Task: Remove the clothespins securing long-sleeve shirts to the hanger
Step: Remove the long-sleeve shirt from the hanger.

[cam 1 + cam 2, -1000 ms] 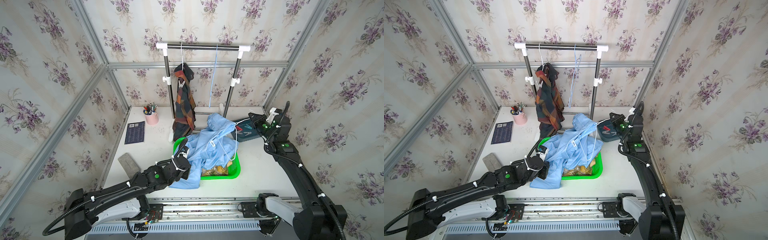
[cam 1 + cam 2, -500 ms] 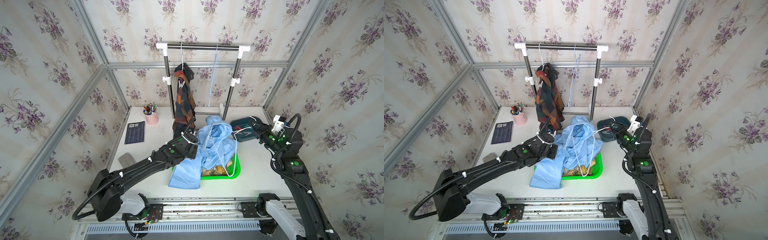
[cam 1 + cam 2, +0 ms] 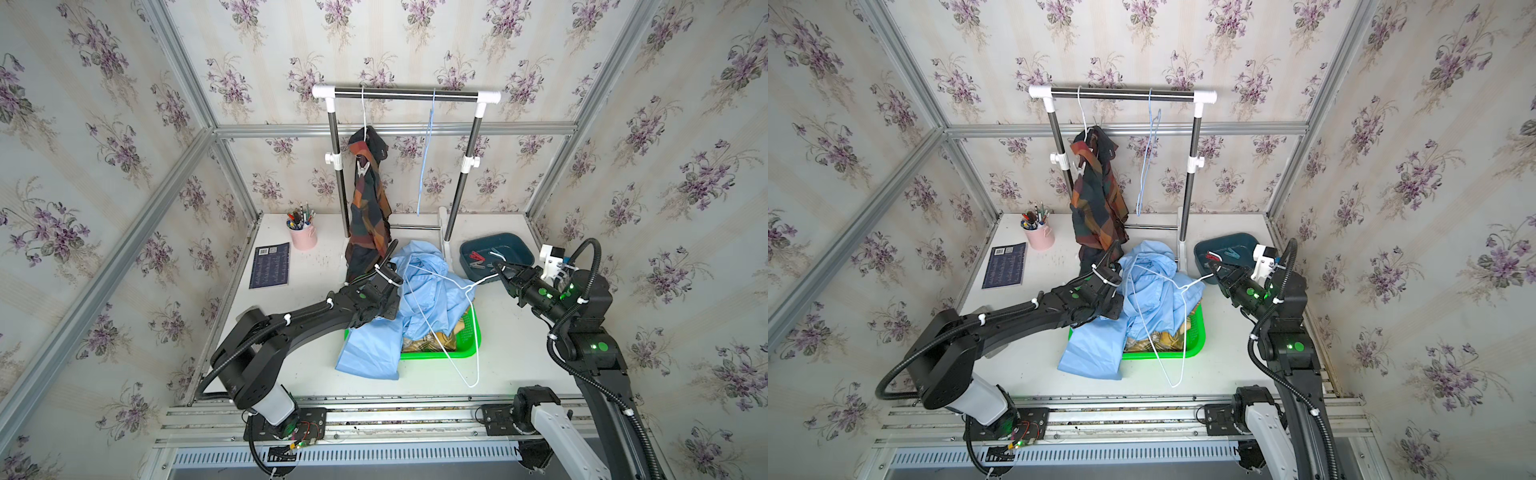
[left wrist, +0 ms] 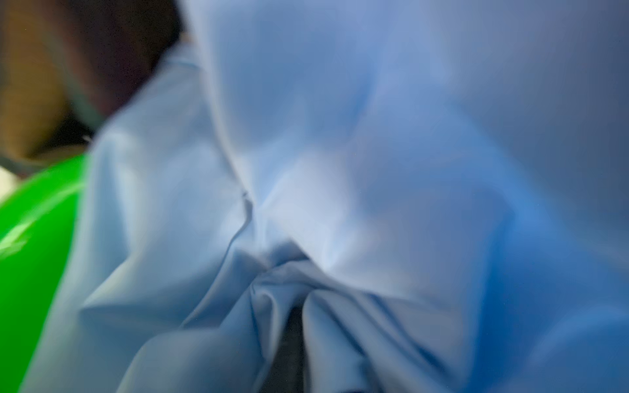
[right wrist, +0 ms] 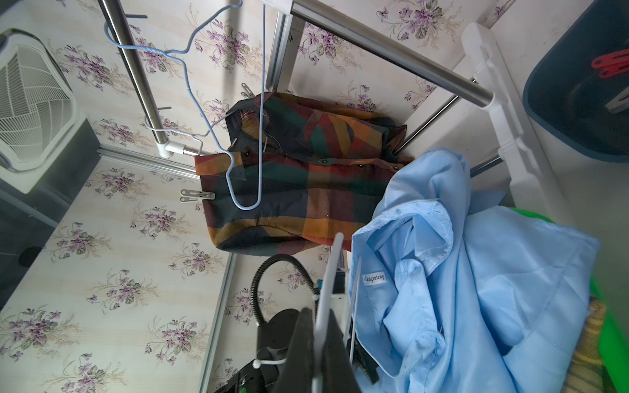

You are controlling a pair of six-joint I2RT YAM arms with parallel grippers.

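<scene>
Clinging to dark plaid shirt [image 3: 368, 216], grey clothespin [image 3: 362, 169], long axis roughly upright.

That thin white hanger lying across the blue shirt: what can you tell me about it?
The white wire hanger is a thin bent triangle that looks like coated wire. It lies tilted over the crumpled light blue shirt, and one shoulder runs into the folds near the collar. The right pincer is shut on its hook end. Its lower corner reaches past the front rim of the green basket, over the table; whether it rests there I cannot tell. No clothespin is visible on it.
</scene>
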